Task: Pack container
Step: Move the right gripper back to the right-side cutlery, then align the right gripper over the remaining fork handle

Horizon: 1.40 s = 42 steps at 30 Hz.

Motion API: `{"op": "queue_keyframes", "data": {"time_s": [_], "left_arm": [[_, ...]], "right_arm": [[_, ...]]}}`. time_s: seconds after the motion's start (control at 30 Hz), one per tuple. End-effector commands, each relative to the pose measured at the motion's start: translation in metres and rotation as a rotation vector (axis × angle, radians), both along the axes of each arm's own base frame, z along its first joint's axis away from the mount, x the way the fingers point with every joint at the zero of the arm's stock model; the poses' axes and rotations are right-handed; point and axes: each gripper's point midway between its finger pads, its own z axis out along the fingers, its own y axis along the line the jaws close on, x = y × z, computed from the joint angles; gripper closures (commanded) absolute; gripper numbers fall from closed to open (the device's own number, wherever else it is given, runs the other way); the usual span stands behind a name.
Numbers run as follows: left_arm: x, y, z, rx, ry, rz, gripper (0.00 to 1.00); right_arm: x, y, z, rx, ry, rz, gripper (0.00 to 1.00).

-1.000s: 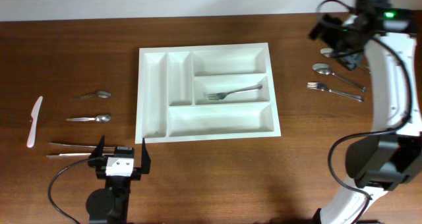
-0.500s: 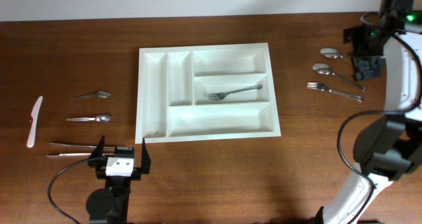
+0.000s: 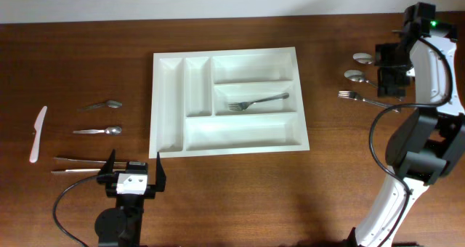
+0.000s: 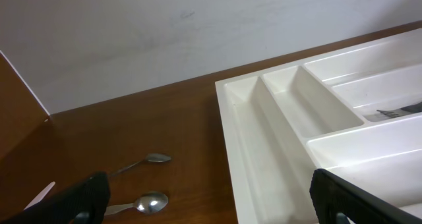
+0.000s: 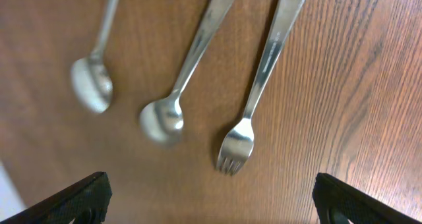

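The container point(image 3: 168, 105) is a big white cutlery tray in the middle of the table, with one metal fork point(image 3: 258, 101) lying in its middle long compartment. My right gripper point(image 3: 389, 70) hangs open above the loose cutlery at the far right. Straight below it in the right wrist view lie two spoons point(image 5: 92, 85) point(image 5: 161, 122) and a fork point(image 5: 236, 145), with nothing between the fingers of the right gripper point(image 5: 211, 207). My left gripper point(image 3: 134, 165) stands open near the front edge, just left of the tray's front left corner, empty. The left gripper point(image 4: 211, 204) looks along the container point(image 4: 257, 138).
Left of the tray lie two spoons point(image 3: 102, 104) point(image 3: 98, 131), a white plastic knife point(image 3: 38, 134) and two long metal pieces point(image 3: 76, 165). At the right lie two spoons point(image 3: 362, 57) point(image 3: 354, 75) and a fork point(image 3: 367, 99). A pale wall runs behind the table.
My right arm has swung from the back right corner down over the right-hand cutlery, still open. The left arm and the tray have not moved.
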Motion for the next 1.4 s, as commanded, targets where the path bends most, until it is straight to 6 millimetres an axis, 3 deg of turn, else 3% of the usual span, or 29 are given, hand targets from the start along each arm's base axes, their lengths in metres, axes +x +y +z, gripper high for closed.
{"op": "queue_keyframes", "data": {"time_s": [0.0, 0.43, 1.37], "left_arm": [[0.0, 0.001, -0.001, 0.012, -0.003, 0.006, 0.01], [0.0, 0.001, -0.001, 0.012, -0.003, 0.006, 0.01], [0.0, 0.001, -0.001, 0.012, -0.003, 0.006, 0.01]], "right_arm": [[-0.005, -0.01, -0.025, -0.04, 0.072, -0.016, 0.01], [-0.014, -0.022, -0.056, -0.08, 0.161, -0.006, 0.01], [-0.018, -0.015, -0.068, -0.014, 0.179, -0.122, 0.01]]}}
